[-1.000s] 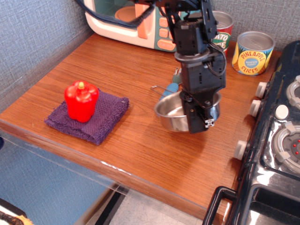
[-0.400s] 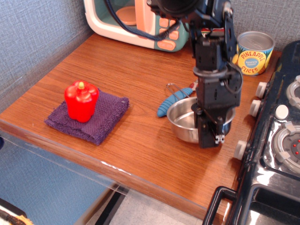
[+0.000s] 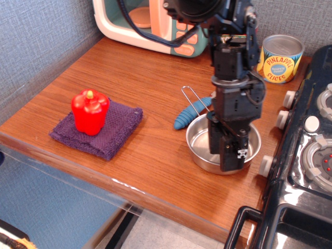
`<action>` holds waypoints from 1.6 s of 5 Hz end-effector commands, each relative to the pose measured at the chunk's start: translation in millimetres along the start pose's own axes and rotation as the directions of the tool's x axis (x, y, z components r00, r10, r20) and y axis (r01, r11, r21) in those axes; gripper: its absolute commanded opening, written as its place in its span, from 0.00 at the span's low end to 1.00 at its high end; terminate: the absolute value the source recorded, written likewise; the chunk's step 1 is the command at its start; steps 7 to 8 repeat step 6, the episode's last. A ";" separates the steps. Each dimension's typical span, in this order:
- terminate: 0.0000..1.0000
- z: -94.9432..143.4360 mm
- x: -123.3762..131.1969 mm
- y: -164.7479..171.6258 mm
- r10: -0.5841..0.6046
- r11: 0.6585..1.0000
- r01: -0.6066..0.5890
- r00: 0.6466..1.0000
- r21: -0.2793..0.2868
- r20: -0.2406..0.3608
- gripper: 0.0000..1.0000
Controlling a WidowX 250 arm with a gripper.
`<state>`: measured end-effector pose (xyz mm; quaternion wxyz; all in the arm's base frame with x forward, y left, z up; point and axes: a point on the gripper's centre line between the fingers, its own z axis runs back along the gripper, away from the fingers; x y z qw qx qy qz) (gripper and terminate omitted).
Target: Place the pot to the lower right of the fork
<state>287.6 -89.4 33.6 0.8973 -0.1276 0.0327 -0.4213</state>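
The pot (image 3: 199,148), a shallow shiny silver pan, sits flat on the wooden table near its right side. Its wire loop handle (image 3: 191,97) points up and to the left, across the fork. The fork (image 3: 188,116) lies just up and left of the pot; its blue ribbed handle shows, and its tines are hidden behind the arm. My gripper (image 3: 226,155) points down into the pot at its front rim. The jaws stand a little apart, one finger (image 3: 214,141) inside the bowl and the other at the rim.
A red pepper (image 3: 90,111) sits on a purple cloth (image 3: 118,129) at the left. A toy microwave (image 3: 136,21) and a pineapple can (image 3: 280,58) stand at the back. A black stove (image 3: 311,155) borders the table's right edge, close to the pot.
The gripper carried the pot right and toward the front, from over the fork to its lower right. It then lowered the pot onto the table, and the fingers have spread apart.
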 end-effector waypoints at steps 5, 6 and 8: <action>0.00 114.5 -73.5 27.0 0.585 0.699 -0.641 0.767 0.315 0.262 1.00; 1.00 114.5 -73.5 27.0 0.585 0.699 -0.641 0.767 0.315 0.262 1.00; 1.00 114.5 -73.5 27.0 0.585 0.699 -0.641 0.767 0.315 0.262 1.00</action>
